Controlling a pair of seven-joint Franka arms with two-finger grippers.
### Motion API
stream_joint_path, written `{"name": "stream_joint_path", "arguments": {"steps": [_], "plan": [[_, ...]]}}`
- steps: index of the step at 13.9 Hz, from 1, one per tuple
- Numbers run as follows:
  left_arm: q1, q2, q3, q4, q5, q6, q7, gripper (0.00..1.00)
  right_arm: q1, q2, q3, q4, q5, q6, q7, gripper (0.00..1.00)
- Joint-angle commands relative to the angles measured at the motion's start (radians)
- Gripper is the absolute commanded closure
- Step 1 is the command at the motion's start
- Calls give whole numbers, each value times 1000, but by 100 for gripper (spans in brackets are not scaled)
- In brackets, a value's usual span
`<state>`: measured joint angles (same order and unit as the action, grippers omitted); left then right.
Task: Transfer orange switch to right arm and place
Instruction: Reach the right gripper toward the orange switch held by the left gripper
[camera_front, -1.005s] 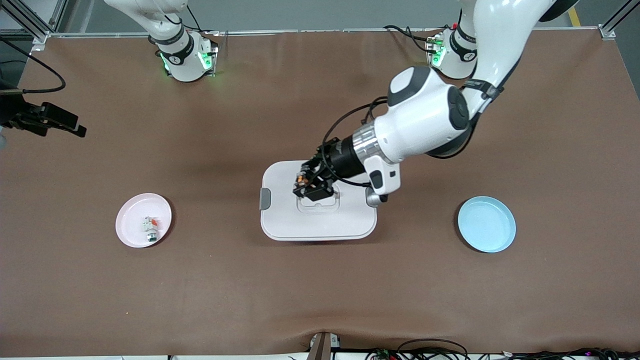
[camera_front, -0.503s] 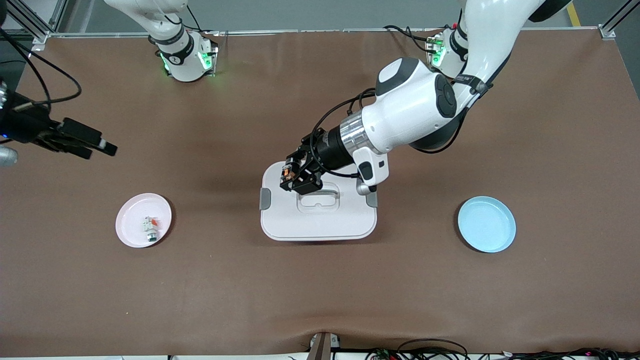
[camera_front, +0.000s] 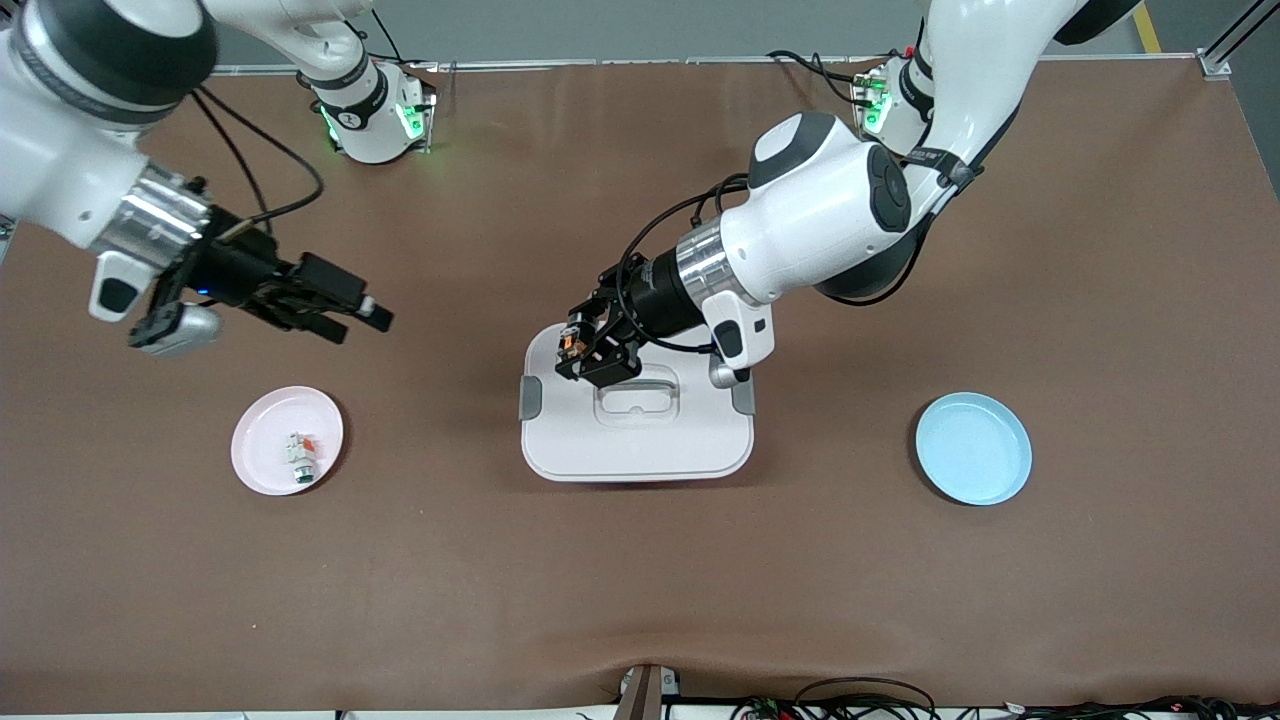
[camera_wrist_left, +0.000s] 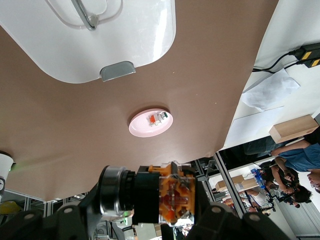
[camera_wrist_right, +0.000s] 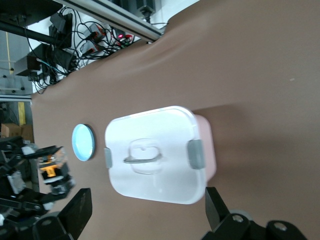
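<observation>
Gripping orange switch (camera_front: 573, 343), left gripper (camera_front: 590, 352) over box (camera_front: 636, 455); right gripper (camera_front: 352, 318) spread

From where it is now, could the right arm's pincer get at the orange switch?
Probably yes. The left pincer holds the orange switch up over the white lidded box, and the right pincer is open over bare table, with nothing between them.

orange switch (camera_front: 573, 343) in left claw (camera_front: 585, 352)
</observation>
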<state>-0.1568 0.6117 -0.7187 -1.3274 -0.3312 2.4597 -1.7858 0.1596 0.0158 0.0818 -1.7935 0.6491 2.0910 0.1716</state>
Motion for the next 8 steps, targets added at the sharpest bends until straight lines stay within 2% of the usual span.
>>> {"name": "stream_joint_path", "arguments": {"steps": [1,3,6,8], "plan": [[-12,17,2,30,-17,7,-12,90,78,-1,-10,-15,24,76,90,0],[-12,17,2,30,-15,8,-14,91,135,21,-10,-15,32,159,152,0],[-13,19,4,27,-15,48,-27,90,210,68,-10,-10,96,295,175,0],[-13,17,4,24,-15,51,-27,90,231,96,-10,-3,104,348,183,0]]}}
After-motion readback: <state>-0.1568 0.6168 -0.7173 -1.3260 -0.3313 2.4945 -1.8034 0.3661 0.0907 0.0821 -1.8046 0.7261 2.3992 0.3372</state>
